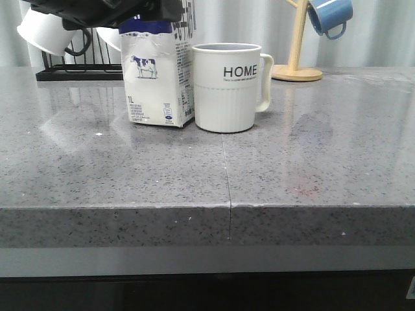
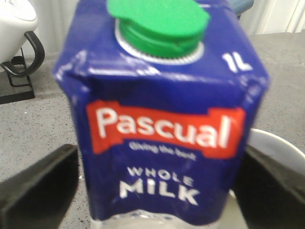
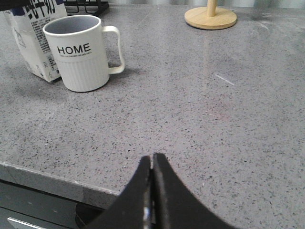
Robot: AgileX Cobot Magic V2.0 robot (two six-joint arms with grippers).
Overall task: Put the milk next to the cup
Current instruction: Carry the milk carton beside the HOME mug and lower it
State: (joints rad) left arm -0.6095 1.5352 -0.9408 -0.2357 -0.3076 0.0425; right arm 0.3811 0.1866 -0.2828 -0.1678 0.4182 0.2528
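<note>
The grey stone counter (image 1: 311, 175) carries every item. The milk (image 1: 157, 78) stands upright on it, base flat on the surface, immediately to the left of the cup (image 1: 228, 87) in the front view; whether the two touch cannot be determined. The left gripper (image 2: 157, 191) straddles the carton's blue top, one dark finger (image 2: 38, 186) at each side panel; the fingers lie at the carton's edges, but actual contact, and therefore grip, cannot be confirmed. The right gripper (image 3: 152, 191) is idle over the near counter edge, jaws pressed together on nothing. Judgement: placement appears essentially complete and release is the step in hand. Recommended procedure: open the left fingers evenly so neither panel is dragged, then lift straight up until clear of the green cap (image 2: 159, 26). Avoid any sideways motion towards the cup, because the tall carton would tip readily.
</note>
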